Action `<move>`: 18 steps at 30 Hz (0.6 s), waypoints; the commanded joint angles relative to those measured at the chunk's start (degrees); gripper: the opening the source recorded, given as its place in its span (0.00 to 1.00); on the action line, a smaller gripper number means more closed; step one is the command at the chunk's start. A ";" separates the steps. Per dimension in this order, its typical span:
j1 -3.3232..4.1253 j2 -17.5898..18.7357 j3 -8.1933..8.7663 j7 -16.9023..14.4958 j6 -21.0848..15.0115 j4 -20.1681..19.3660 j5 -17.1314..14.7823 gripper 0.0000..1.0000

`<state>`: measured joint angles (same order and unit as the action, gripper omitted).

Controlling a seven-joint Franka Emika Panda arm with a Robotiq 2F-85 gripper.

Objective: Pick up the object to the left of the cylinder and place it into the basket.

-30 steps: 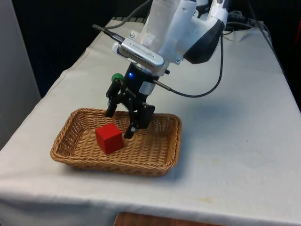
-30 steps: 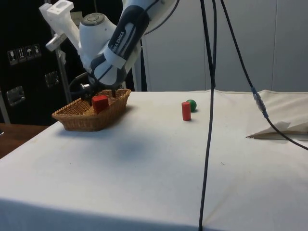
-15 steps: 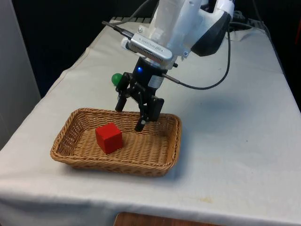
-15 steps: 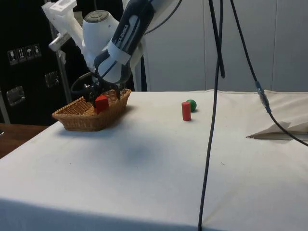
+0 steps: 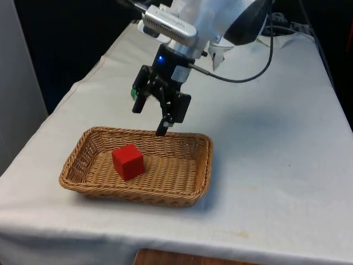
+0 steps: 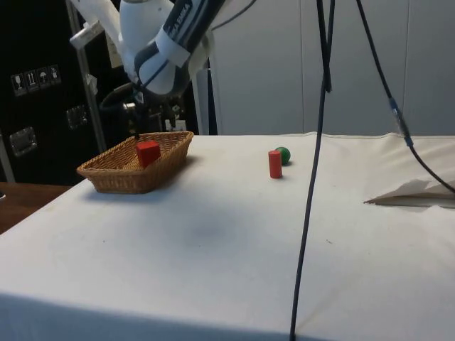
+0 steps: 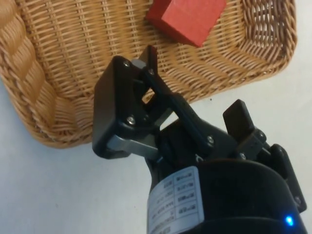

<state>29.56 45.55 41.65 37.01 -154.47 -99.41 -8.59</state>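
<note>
A red cube [image 5: 128,161] lies in the wicker basket [image 5: 132,194], towards the front view's left. In the side view the cube [image 6: 148,152] shows above the basket's wall [image 6: 128,181]. My gripper [image 5: 149,120] hangs open and empty above the basket's far rim, clear of the cube. In the side view the gripper [image 6: 151,126] is above the basket. From the wrist, the cube [image 7: 186,18] rests on the weave beyond my open gripper [image 7: 192,80], inside the basket rim [image 7: 29,83]. The red cylinder [image 6: 275,164] stands on the cloth beside a green ball [image 6: 283,154].
The green ball [image 5: 134,92] peeks out behind my gripper in the front view. A black cable [image 6: 313,170] hangs down across the side view. A fold of cloth [image 6: 412,190] lies at the side view's right.
My open gripper has risen out of the basket and drawn back towards the far rim. The red cube stays where it lay in the basket.
</note>
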 commanded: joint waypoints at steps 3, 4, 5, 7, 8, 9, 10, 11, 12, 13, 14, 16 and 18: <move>1.03 -1.60 0.97 0.06 1.15 -0.57 0.63 1.00; 1.20 -2.01 1.09 0.06 1.55 -0.57 0.86 1.00; 1.38 -2.41 1.20 0.06 1.89 -0.57 1.03 1.00; 0.97 -2.69 0.86 -0.06 2.58 0.00 1.20 1.00; 1.78 -3.50 1.49 0.17 2.98 -0.57 1.60 1.00; 1.78 -3.50 1.49 0.17 2.98 -0.57 1.60 1.00; 2.06 -4.30 1.66 0.23 3.67 -0.63 1.89 1.00; 2.29 -4.76 1.72 0.29 4.01 -0.63 2.06 1.00; 2.52 -5.21 1.83 0.34 4.41 -0.69 2.35 1.00; 2.69 -5.67 1.83 0.46 4.81 -0.74 2.64 1.00; 2.81 -6.13 1.89 0.57 5.21 -0.80 2.92 1.00; 2.12 -6.30 1.03 0.29 5.84 -0.17 2.98 1.00; 3.50 -8.14 1.89 1.38 6.42 -1.66 4.53 1.00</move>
<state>32.03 38.22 42.69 37.82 -147.82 -99.87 -4.64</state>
